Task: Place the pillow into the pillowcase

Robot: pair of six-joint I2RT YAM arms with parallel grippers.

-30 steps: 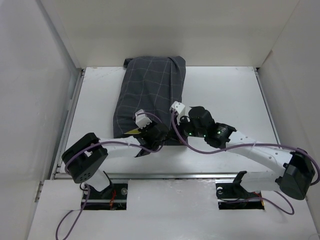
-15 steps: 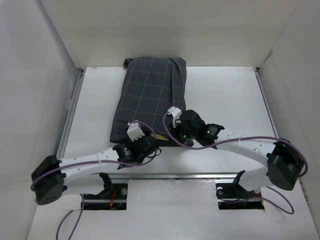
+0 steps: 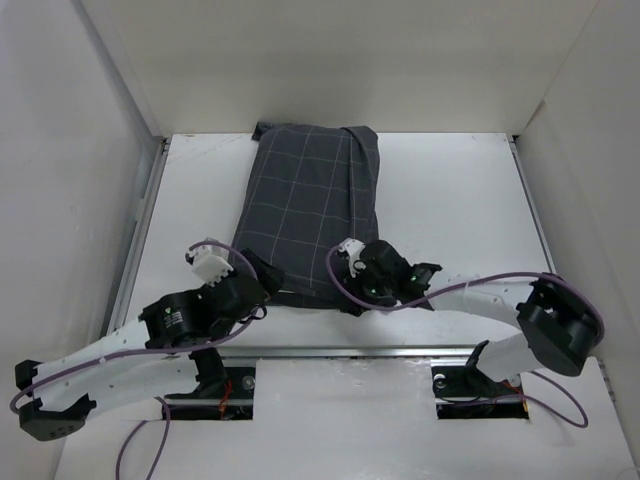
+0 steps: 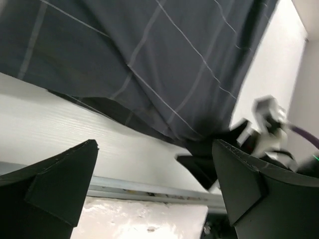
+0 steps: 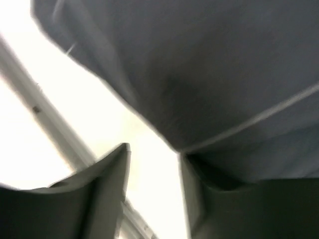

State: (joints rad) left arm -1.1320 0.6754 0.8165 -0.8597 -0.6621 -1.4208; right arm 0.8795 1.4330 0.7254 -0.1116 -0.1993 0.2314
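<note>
The dark grey pillowcase point(image 3: 308, 212) with its thin light grid lies plump on the white table, its long side running away from me. The pillow is hidden; no yellow shows. My left gripper point(image 3: 262, 290) stands open just off the pillowcase's near left corner, and in the left wrist view the left gripper point(image 4: 154, 164) has only bare table between its fingers, with the pillowcase point(image 4: 149, 64) above them. My right gripper point(image 3: 350, 297) is at the near right corner. In the right wrist view the right gripper point(image 5: 153, 152) is open, its right finger against the hem of the pillowcase point(image 5: 209, 74).
A metal rail point(image 3: 330, 350) runs along the table's near edge, also seen as the rail point(image 4: 149, 191) under my left fingers. White walls close in the table at the back and both sides, with a side rail point(image 3: 140, 240) on the left.
Both grippers have opened and let go of the pillowcase's near edge. The left arm has drawn back to the near left. The yellow corner that showed at the opening is covered.
</note>
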